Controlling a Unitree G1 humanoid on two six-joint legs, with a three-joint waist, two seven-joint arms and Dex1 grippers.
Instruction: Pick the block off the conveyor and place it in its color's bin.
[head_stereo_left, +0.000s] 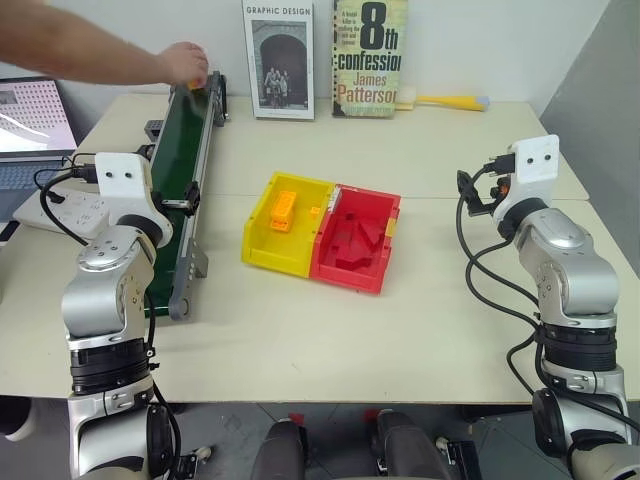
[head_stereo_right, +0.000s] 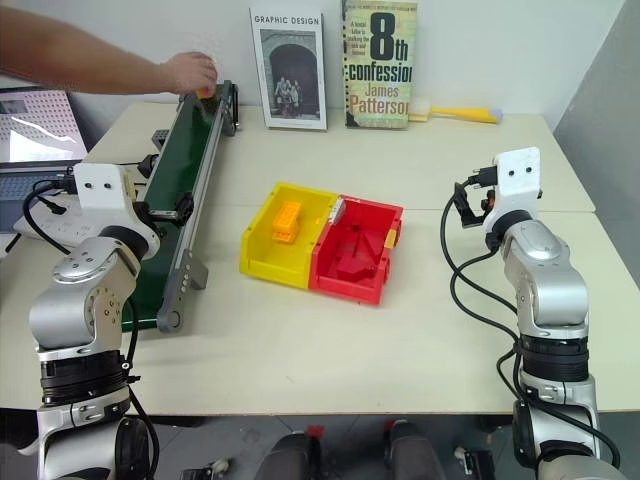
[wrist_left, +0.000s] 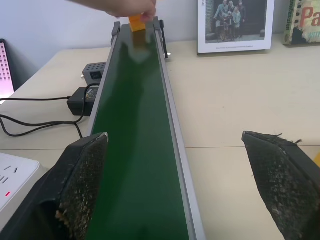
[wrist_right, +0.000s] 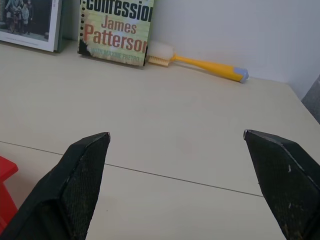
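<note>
The green conveyor lies under the left tool, beige tabletop under the right tool, left tool (wrist_left: 180, 185) and right tool (wrist_right: 175, 185) spread wide, gripping nothing. Far ahead of the left tool, the block (wrist_left: 136, 22) sits at the conveyor's (wrist_left: 135, 140) far end under a person's hand (head_stereo_left: 185, 63).

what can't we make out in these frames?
- Block: left wrist view, mostly hidden under the person's hand; whether it rests on the conveyor is unclear.
- Red bin contents: head views, red pieces too small to count.
- Laptop: cut by the left edge.
</note>
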